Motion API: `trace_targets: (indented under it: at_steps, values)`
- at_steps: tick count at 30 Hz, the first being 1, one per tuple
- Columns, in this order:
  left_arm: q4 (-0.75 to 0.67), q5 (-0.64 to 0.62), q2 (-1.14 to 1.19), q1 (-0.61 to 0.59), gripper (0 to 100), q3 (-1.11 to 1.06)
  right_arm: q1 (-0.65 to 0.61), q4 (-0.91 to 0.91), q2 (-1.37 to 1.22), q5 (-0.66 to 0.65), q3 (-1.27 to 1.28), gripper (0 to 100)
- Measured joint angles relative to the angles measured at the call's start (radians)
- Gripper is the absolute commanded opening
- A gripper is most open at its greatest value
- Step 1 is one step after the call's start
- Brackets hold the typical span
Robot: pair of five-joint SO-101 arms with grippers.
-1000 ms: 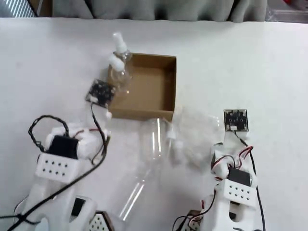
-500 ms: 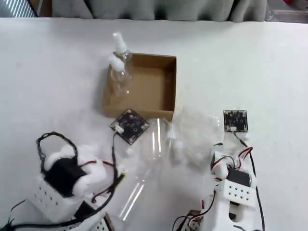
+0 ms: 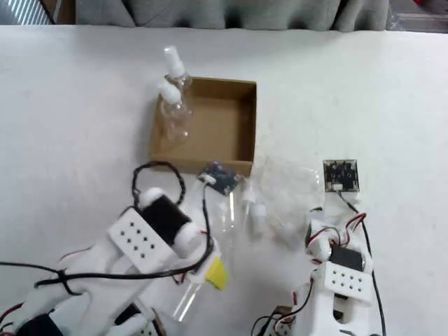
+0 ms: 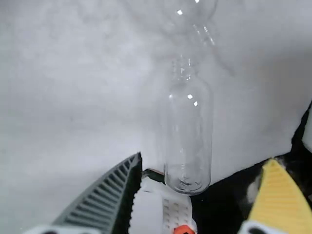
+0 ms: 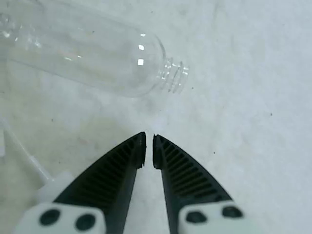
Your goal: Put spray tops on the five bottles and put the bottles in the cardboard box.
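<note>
The cardboard box (image 3: 241, 126) stands open at mid table. Two clear bottles with white spray tops (image 3: 173, 94) stand upright at its left wall. Uncapped clear bottles lie in front of the box (image 3: 225, 206), and loose spray tops (image 3: 253, 206) lie beside them. My left arm (image 3: 150, 234) hangs over these bottles. Its gripper (image 4: 204, 158) is open, and one uncapped bottle (image 4: 187, 134) lies on the table between the grey and yellow fingers, neck pointing away. My right gripper (image 5: 148, 146) is shut and holds nothing, just short of another lying uncapped bottle (image 5: 92, 53).
More clear plastic (image 3: 287, 192) lies between the box and my right arm (image 3: 343, 276). The white table (image 3: 364, 91) is bare to the right of the box. A grey curtain runs along the far edge.
My left arm has swung from the box's left wall to the right and toward the front, over the lying bottles. The right arm has kept still.
</note>
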State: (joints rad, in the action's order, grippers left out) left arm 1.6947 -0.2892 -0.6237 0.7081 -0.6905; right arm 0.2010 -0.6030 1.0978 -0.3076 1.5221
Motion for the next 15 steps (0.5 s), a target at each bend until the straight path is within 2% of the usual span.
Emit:
trace_targets:
  at_steps: [4,11,15]
  values:
    - [-0.043,-0.002,0.002,0.061,37,-0.049,-0.009,0.000,0.000,0.000,0.000,1.5]
    - [-0.282,-0.002,0.003,0.058,37,-0.250,-0.011,0.000,0.000,0.000,0.006,1.5]
    - [-0.362,-0.002,0.003,0.051,37,-0.342,-0.011,0.000,0.000,0.000,0.006,1.5]
